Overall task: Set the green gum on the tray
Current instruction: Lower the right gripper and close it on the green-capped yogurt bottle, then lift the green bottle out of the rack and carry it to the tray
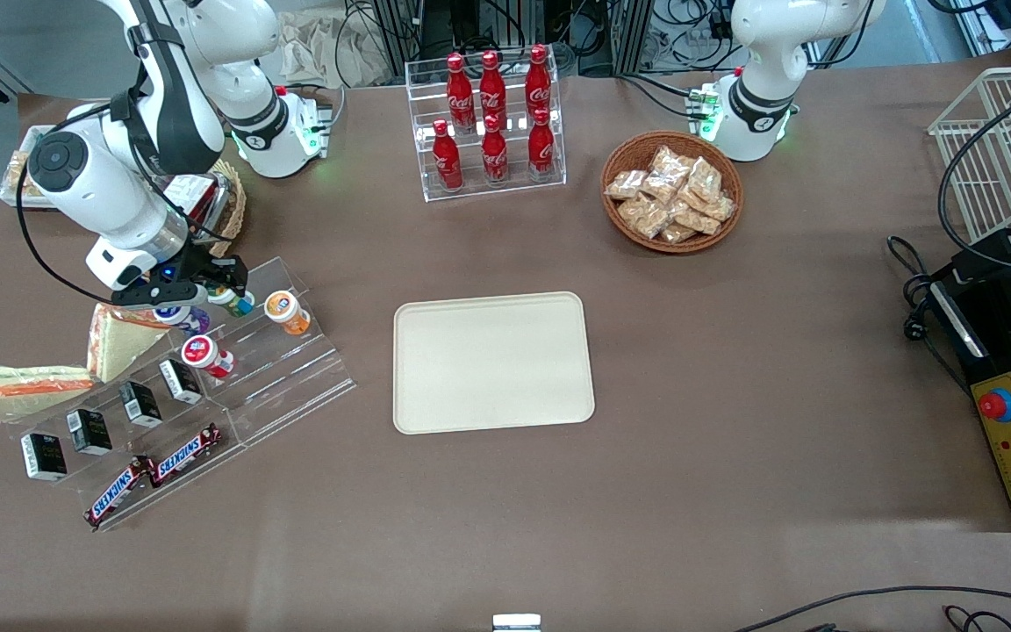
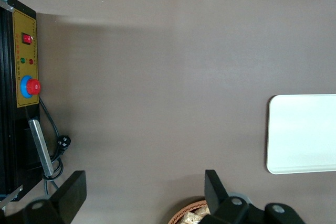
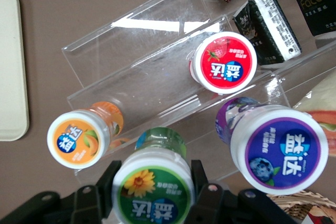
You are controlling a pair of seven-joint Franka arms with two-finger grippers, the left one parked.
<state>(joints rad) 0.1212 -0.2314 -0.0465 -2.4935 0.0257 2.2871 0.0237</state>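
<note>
The green gum [image 3: 152, 190] has a white-rimmed green lid with a yellow flower and a teal-green body. It stands on the upper step of a clear acrylic stand [image 1: 295, 377], toward the working arm's end of the table. My right gripper [image 3: 153, 179] is over it with a black finger [image 3: 108, 177] on each side of the lid, closing on it. In the front view the gripper [image 1: 226, 294] covers part of the gum [image 1: 240, 304]. The cream-beige tray [image 1: 492, 362] lies bare at the table's middle; it also shows in the right wrist view [image 3: 10, 61].
Beside the green gum stand an orange-lidded bottle [image 3: 79, 138], a blue-lidded bottle [image 3: 278, 148] and a red-lidded bottle [image 3: 223, 62]. The stand's lower steps hold black boxes [image 1: 89, 430] and Snickers bars [image 1: 154, 474]. Sandwiches [image 1: 119, 338], a cola rack [image 1: 488, 123] and a snack basket [image 1: 672, 191] are around.
</note>
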